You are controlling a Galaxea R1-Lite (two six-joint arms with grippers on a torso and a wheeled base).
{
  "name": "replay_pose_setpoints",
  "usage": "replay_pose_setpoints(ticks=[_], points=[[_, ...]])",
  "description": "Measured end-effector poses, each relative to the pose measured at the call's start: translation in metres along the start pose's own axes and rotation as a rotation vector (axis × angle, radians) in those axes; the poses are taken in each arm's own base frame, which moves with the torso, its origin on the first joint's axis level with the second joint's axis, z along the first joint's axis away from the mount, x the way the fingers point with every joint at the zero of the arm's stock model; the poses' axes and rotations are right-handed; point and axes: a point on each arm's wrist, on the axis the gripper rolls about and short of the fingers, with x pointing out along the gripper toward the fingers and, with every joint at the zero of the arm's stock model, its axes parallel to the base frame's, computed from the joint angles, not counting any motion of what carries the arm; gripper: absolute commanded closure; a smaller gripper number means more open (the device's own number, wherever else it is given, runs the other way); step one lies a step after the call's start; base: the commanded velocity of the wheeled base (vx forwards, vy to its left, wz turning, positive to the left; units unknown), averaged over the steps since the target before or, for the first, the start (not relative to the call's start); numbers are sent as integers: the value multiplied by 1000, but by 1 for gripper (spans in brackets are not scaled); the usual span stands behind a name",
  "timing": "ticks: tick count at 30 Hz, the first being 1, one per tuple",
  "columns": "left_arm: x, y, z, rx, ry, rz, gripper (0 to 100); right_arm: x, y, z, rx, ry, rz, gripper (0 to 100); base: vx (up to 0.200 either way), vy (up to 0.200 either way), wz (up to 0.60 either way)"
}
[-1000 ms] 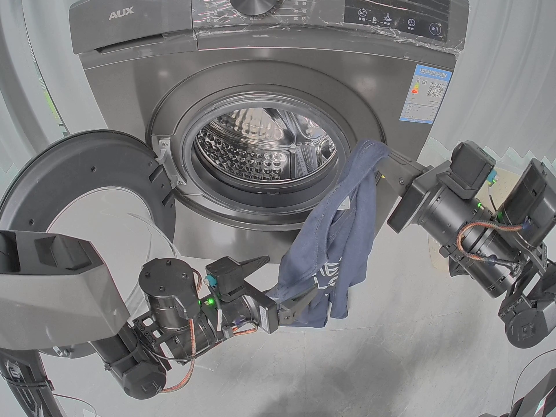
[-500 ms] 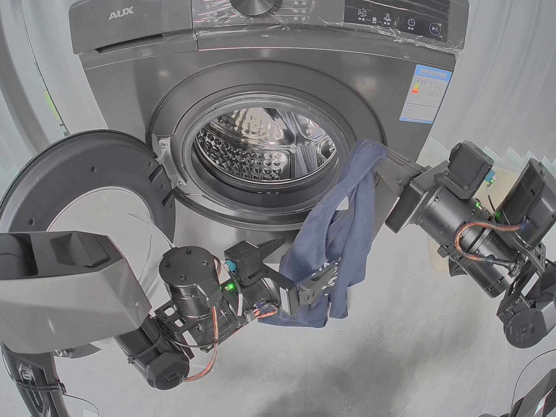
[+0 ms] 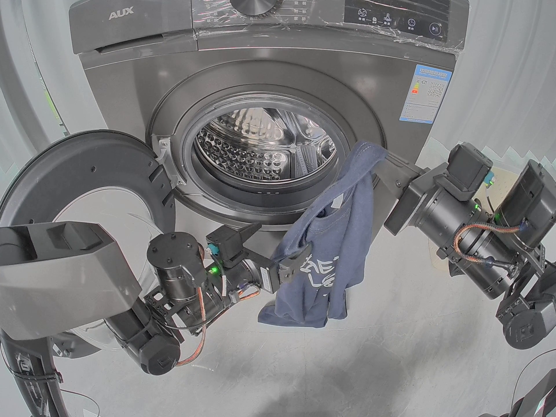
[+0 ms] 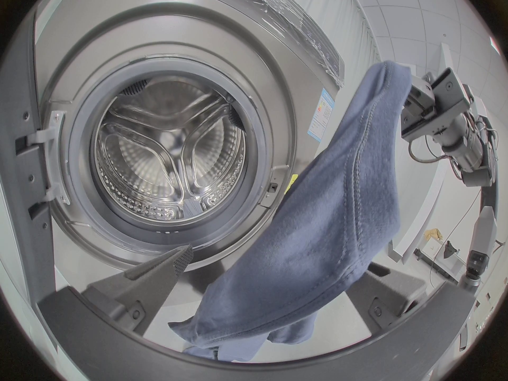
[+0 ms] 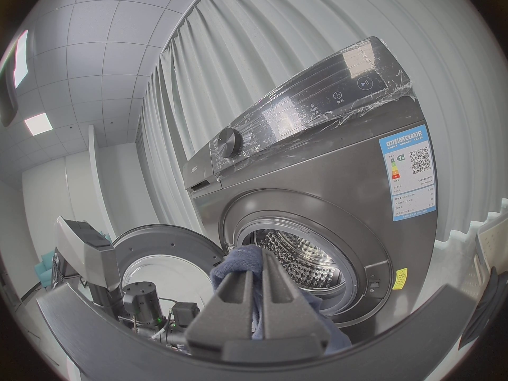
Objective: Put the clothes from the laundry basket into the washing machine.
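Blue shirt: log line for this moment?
blue shirt hanging from shut right gripper | open left gripper around its lower part | washing machine door open

In head view the shirt (image 3: 327, 244) hides the R gripper's (image 5: 257, 273) tips; in L wrist view it covers the tip of one L gripper (image 3: 284, 238) finger. Washer (image 3: 145, 82) top is cut off, door (image 3: 87, 163) btm is behind L arm (image 3: 63, 279), shirt print too creased to read.

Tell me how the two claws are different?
The right claw is shut on the blue shirt at its top; the left claw is open around it lower down. The right claw is level with the washing machine opening; the left claw sits below it. Both are at that shirt.
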Motion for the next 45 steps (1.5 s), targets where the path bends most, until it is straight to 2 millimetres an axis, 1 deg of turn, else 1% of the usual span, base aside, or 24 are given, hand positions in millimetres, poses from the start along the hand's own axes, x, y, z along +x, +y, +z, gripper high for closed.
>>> replay_pose_setpoints(ticks=[4, 8, 16, 21, 24, 32, 40, 41, 45], points=[[-6, 4, 8, 1, -15, 14, 0, 0, 0, -1, -1, 3, -1, 100, 0, 0, 0], [-11, 8, 12, 4, -17, 26, 0, 0, -1, -2, -2, 7, -4, 100, 0, 0, 0], [-24, 18, 15, 5, 0, 55, 0, 0, -2, -2, -2, 6, -7, 100, 0, 0, 0], [-27, 20, 14, 5, 6, 60, 0, 1, -2, -2, -2, 7, -6, 100, 0, 0, 0], [-24, 19, 14, 3, 5, 57, 0, 1, -1, -3, -2, 7, -4, 100, 0, 0, 0], [-9, 17, 12, -1, -20, 43, 0, 1, 0, -3, 0, 9, -1, 100, 0, 0, 0], [2, 14, 5, -3, -22, 29, 0, 1, 0, -3, 0, 9, 0, 100, 0, 0, 0], [3, 14, 4, -3, -22, 29, 100, 1, 0, -3, 0, 9, 0, 100, 0, 0, 0], [4, 14, 2, -5, -20, 24, 100, 1, 0, -3, 1, 9, 0, 100, 0, 0, 0]])
